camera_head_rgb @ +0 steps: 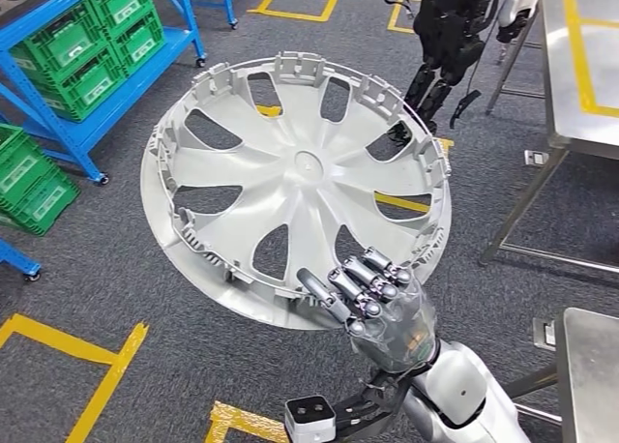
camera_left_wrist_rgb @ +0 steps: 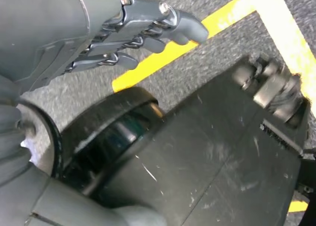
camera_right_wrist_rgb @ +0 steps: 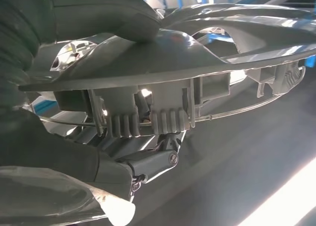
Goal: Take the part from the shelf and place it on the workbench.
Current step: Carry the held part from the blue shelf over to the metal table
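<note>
Grey carpet floor [camera_head_rgb: 109, 288] marked with yellow tape lines [camera_head_rgb: 109, 375] runs under everything, and the robot is out in the open with the part in the air. Nearest to us, the right hand [camera_head_rgb: 379, 303] has the wheel cover [camera_head_rgb: 292, 172] by its near rim: dark fingers [camera_head_rgb: 365, 279] lie curled over the top of the edge, and in the right wrist view the thumb [camera_right_wrist_rgb: 111, 9] presses on one face while fingers [camera_right_wrist_rgb: 156, 159] back it from the other, a pinch on the rim alone. Everything else of that big pale disc hangs out ahead of the hand, tilted and unsupported, well above the floor.

Down low, the left hand [camera_left_wrist_rgb: 123, 33] holds nothing; its fingers are loosely bent and close together, hanging over the carpet.

That is the worry, I'd say: a wide, light cover gripped at one edge can swing or twist out of the pinch if the arm jolts. Its far rim could also clip something in a turn.

To the right, the corner of a steel table [camera_head_rgb: 587, 366] sits close by, with a second one [camera_head_rgb: 576, 66] further off. Far left stands a blue shelf [camera_head_rgb: 95, 114] stacked with green crates [camera_head_rgb: 95, 46], and another robot [camera_head_rgb: 453, 37] stands at the back.
</note>
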`<action>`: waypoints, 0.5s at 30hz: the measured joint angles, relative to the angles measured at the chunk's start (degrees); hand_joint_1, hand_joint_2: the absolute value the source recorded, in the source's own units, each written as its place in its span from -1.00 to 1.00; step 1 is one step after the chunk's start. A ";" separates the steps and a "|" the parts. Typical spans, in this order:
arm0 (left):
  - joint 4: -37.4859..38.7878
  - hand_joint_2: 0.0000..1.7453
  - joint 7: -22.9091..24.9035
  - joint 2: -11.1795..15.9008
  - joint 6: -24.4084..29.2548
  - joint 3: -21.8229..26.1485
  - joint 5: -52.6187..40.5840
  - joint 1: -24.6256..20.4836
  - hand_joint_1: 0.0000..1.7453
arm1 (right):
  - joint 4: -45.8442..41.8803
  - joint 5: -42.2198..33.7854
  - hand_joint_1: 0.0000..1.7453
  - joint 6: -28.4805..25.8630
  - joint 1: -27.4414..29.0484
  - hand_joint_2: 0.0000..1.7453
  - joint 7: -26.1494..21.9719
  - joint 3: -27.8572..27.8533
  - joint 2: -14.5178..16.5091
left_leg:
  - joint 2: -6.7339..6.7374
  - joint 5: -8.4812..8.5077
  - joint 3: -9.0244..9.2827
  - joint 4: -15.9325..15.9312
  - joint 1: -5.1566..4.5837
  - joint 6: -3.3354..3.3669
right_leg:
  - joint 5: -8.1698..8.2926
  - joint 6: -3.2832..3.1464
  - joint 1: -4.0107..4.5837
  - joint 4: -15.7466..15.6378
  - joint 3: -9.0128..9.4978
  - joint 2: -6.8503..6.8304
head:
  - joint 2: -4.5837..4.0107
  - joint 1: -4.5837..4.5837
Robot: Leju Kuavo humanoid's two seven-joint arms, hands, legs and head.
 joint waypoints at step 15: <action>0.00 1.00 0.22 0.21 -0.67 0.02 -0.35 0.15 -1.00 | 0.09 -0.02 1.00 0.00 -0.24 1.00 0.17 0.20 0.04 | 2.75 5.57 6.14 -14.44 -0.05 1.88 | -4.35 3.01 -0.56 13.09 -7.32 -3.63 | 0.00 0.45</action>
